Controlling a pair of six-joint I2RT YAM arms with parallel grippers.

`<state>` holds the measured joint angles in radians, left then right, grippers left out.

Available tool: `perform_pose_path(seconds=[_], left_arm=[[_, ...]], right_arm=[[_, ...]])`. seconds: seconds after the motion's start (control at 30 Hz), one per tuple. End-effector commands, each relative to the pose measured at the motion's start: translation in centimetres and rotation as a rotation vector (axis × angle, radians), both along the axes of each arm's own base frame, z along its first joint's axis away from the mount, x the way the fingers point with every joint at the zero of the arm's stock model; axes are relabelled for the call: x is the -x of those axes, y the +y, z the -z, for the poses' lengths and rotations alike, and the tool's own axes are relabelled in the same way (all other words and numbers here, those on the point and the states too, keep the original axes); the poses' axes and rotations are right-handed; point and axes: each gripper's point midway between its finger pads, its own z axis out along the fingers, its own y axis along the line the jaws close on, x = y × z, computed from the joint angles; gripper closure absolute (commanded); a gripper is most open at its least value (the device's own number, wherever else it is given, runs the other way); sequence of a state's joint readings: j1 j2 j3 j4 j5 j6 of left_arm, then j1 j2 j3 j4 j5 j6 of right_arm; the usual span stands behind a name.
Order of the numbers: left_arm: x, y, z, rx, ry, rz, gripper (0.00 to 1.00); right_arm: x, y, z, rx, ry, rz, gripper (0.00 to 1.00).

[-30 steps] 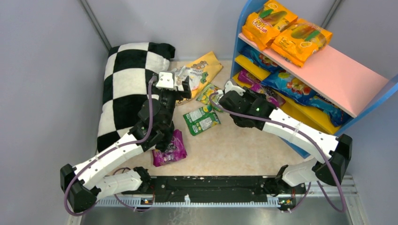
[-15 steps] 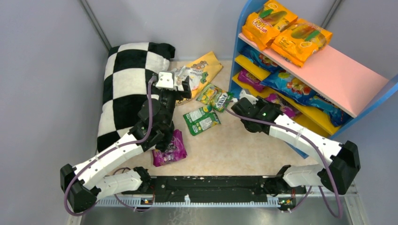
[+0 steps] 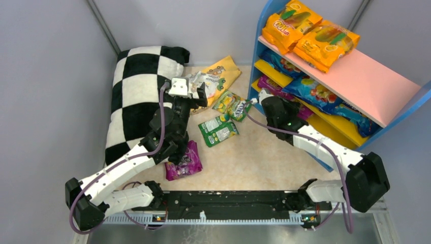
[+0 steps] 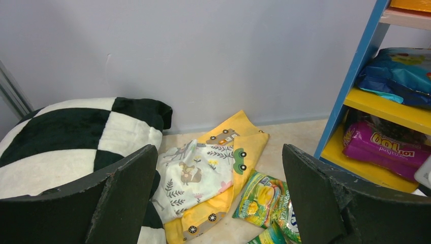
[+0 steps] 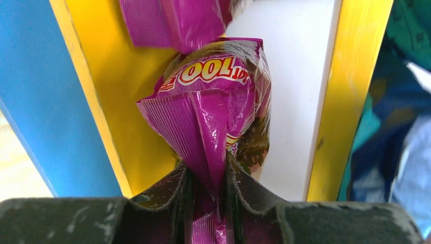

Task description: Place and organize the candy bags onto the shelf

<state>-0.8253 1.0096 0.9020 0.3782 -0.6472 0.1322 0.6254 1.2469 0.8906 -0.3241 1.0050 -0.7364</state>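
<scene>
My right gripper (image 5: 206, 175) is shut on the crimped end of a purple candy bag (image 5: 211, 96), held between two yellow boards (image 5: 96, 91) of the shelf (image 3: 356, 76). A second purple bag (image 5: 175, 20) lies further in. From above, that gripper (image 3: 269, 104) is at the shelf's lower opening. My left gripper (image 3: 195, 91) hangs open and empty over the floor. Two green bags (image 3: 232, 105) (image 3: 218, 130) and a purple bag (image 3: 184, 161) lie on the floor. Orange bags (image 3: 310, 33) rest on the pink top, and blue bags (image 3: 315, 91) sit on the middle board.
A black-and-white checkered pillow (image 3: 140, 86) fills the left side, under my left arm. A yellow and white printed cloth (image 4: 213, 168) lies by the back wall. The shelf's blue post (image 5: 40, 112) stands just left of the held bag.
My right arm has moved a little and come down at the shelf's lower level with the purple bag, uncovering more of a green bag. The left arm has not moved.
</scene>
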Motion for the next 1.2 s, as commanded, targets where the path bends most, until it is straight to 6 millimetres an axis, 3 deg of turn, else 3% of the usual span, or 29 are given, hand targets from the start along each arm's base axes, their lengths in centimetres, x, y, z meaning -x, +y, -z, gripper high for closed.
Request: perform_pose_path(seconds=[0.0,0.33,0.5,0.67,0.73,0.87,0.97,1.17], left_arm=[[0.4,0.7,-2.7,0.058,-0.050,-0.005,0.01],[0.4,0.8,-2.9,0.054,-0.054,-0.007,0.01],[0.3,0.7,-2.8,0.052,-0.053,-0.008,0.01],[0.3,0.7,-2.7,0.051,-0.051,-0.008,0.01],[0.3,0.7,-2.7,0.052,-0.052,-0.008,0.01],[0.3,0.6,-2.8,0.056,-0.050,0.000,0.01],[0.2,0.6,-2.7,0.056,-0.046,0.000,0.01],[0.0,0.5,-2.4,0.053,-0.039,-0.004,0.01]], right_arm=[[-3.5,2.3,-0.5,-0.077,-0.081,-0.097,1.00],[-4.3,5.4,0.7,-0.160,-0.056,-0.213,1.00],[-3.9,4.3,1.1,-0.112,-0.043,-0.159,0.99],[-3.3,3.8,0.9,-0.129,-0.038,-0.112,0.66],[-2.6,4.3,1.1,-0.173,0.004,-0.104,0.57],[-0.8,5.8,1.4,-0.236,0.062,-0.115,0.27],[0.3,6.4,1.1,-0.258,0.078,-0.108,0.22],[1.2,5.9,-0.2,-0.304,0.045,-0.057,0.24]])
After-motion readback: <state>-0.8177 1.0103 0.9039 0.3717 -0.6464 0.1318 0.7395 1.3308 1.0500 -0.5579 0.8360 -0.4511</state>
